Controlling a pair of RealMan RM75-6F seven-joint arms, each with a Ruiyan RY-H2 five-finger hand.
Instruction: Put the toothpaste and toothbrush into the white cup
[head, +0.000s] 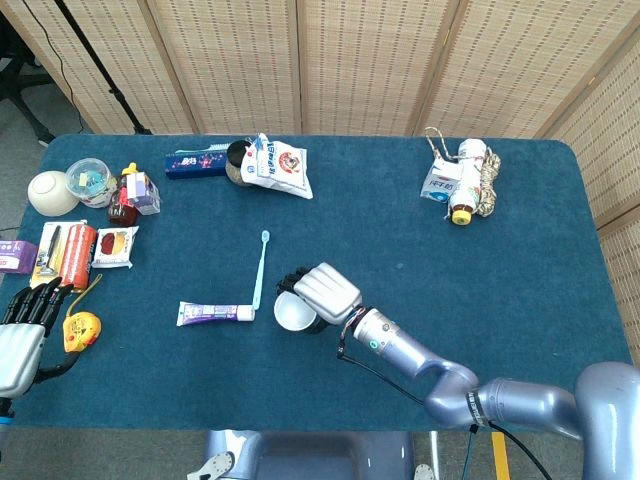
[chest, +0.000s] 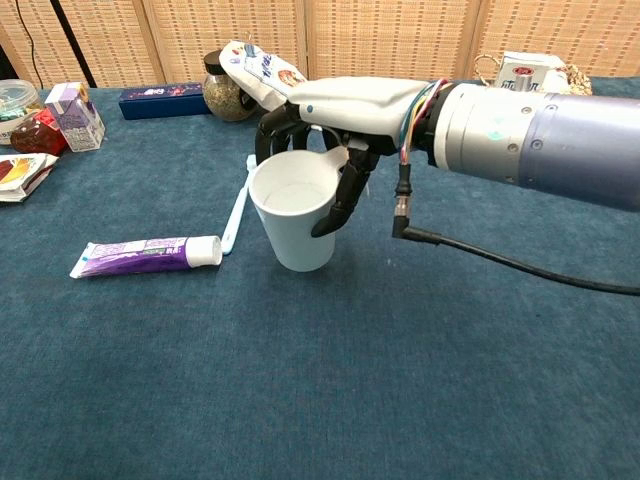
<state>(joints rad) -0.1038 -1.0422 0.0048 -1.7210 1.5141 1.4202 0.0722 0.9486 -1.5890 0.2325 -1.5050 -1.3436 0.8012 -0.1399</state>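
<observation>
My right hand (chest: 325, 135) is wrapped round the white cup (chest: 294, 222), fingers curled over the rim and down its wall, cup upright with its mouth up. It sits low over the blue table (chest: 420, 380); I can't tell if the base is touching. Toothpaste (chest: 146, 255) lies flat just beyond my fingertips, cap end toward the cup. The toothbrush (chest: 236, 209) is beside it, handle end by the cap, head pointing away from me.

Left hand (head: 22, 330) is off at the table's near edge, fingers apart, holding nothing.

Handling guesses:
- cup: light, thin wall, tips easily, so steady it while loading
- tube: soft, dents; pinch mid-body, cap down
- brush: stiff, thin, lies flat, hard to pinch; take mid-handle
</observation>
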